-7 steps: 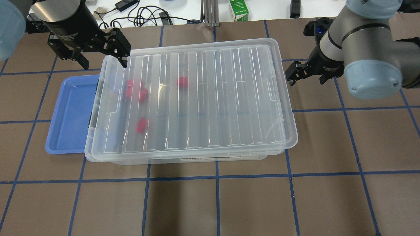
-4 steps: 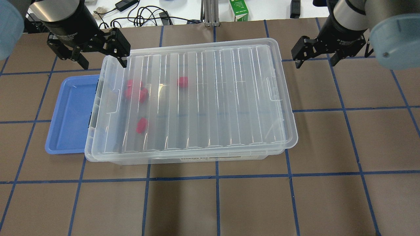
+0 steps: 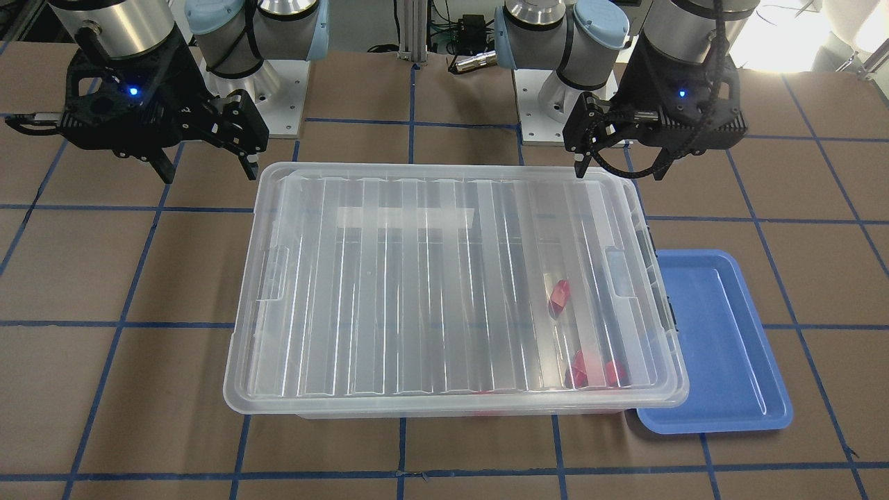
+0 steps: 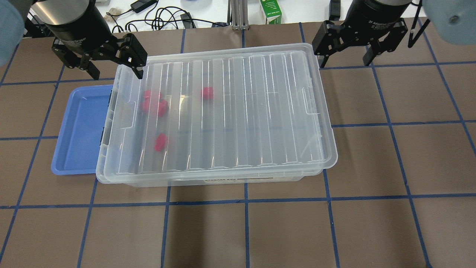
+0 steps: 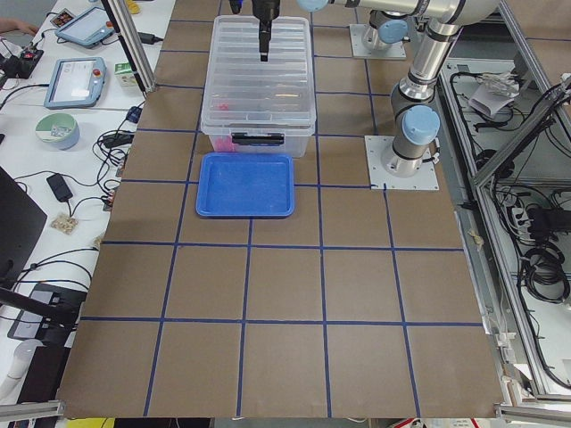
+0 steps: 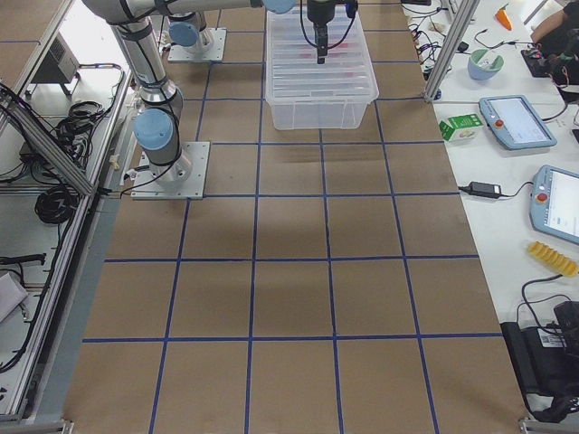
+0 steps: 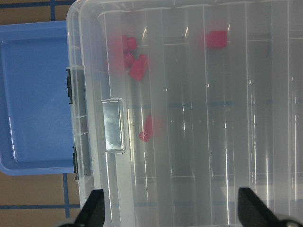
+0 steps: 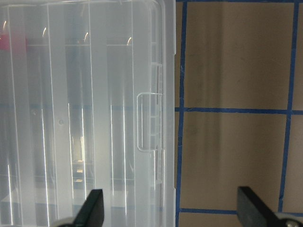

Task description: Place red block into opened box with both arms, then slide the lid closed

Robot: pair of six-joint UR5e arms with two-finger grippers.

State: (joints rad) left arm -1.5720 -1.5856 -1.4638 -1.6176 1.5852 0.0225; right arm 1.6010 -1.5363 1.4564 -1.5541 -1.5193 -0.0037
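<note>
Red block [image 4: 160,142] under lid [image 4: 241,111], left claw [image 4: 115,70] and right claw [image 4: 344,61] splayed empty at far corners

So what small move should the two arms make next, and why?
Probably lift both open grippers clear: the left gripper and right gripper hold nothing, the ribbed clear plastic lid already covers the large clear plastic box, small glossy red blocks lie inside, and none shows in the shallow blue plastic tray.
</note>
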